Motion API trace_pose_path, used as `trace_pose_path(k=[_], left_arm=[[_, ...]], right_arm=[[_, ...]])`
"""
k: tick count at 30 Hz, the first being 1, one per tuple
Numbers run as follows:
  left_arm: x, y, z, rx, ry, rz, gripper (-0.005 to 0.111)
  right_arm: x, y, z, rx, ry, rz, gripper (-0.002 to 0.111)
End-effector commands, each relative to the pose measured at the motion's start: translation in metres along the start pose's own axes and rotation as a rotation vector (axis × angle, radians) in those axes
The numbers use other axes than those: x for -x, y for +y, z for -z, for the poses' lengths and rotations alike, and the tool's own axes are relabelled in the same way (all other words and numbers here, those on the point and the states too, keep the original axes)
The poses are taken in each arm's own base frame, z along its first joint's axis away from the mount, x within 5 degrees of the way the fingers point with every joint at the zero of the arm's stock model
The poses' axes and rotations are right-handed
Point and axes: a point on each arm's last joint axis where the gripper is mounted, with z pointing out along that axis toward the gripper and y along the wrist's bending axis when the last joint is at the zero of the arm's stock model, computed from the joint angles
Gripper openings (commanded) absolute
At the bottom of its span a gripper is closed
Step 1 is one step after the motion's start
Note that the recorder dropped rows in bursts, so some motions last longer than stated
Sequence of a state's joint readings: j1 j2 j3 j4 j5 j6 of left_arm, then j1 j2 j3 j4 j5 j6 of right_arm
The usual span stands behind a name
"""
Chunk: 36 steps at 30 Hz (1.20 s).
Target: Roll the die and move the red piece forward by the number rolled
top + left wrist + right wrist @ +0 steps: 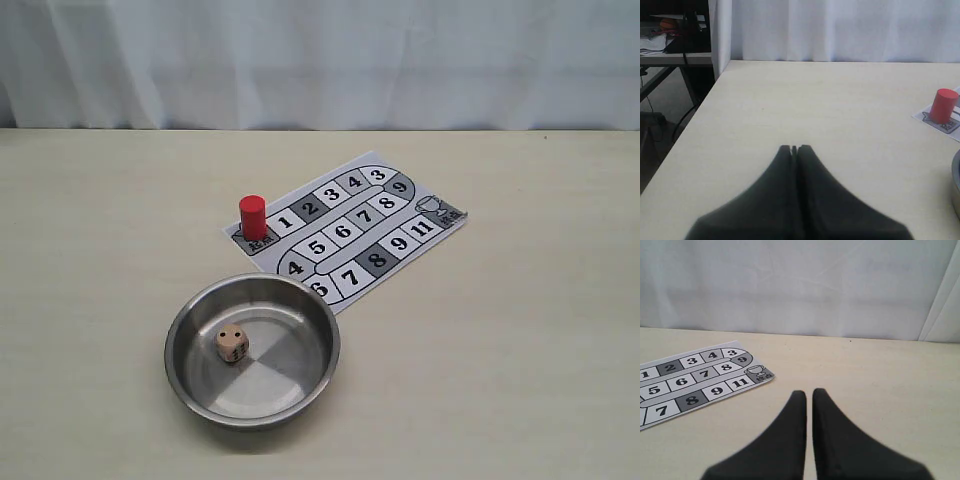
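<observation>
1. Die (pixel 232 346) lies in the steel bowl (pixel 175 345), left of the table's middle. The red piece (pixel 252 216) stands upright on the board's (pixel 350 235) start square, just beyond the bowl.
2. Left gripper (pixel 794 148) is clenched and empty. Right gripper (pixel 809 392) is all but closed, also empty.
3. Only the left wrist view catches the bowl's rim, so the left arm looks nearer the die. As a cube, it favours no approach.
4. Neither arm shows in the exterior view, and neither wrist view shows the die. Its top seems to show two pips.
</observation>
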State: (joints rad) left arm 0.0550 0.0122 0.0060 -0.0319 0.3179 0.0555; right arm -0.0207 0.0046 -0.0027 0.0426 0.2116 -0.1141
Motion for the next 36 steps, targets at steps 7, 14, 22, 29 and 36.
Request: trace_pose_path(k=[7, 14, 22, 29, 36], left_arm=[[0.003, 0.000, 0.001, -0.007, -0.018, -0.004, 0.000], [0.003, 0.000, 0.001, -0.007, -0.018, -0.004, 0.000], [0.003, 0.000, 0.001, -0.007, -0.018, -0.004, 0.000], [0.003, 0.000, 0.001, -0.007, -0.018, -0.004, 0.000], [0.003, 0.000, 0.001, -0.007, -0.018, -0.004, 0.000]], right_arm=[[-0.001, 0.000, 0.000, -0.001, -0.001, 0.011, 0.004], [0.006, -0.001, 0.000, -0.010, -0.081, 0.011, 0.004], [0.042, -0.009, 0.011, -0.052, -0.460, -0.202, 0.004], [0.110, -0.008, 0.038, 0.010, -0.459, -0.193, 0.004], [0.168, -0.007, 0.022, 0.058, -0.225, -0.149, 0.004]])
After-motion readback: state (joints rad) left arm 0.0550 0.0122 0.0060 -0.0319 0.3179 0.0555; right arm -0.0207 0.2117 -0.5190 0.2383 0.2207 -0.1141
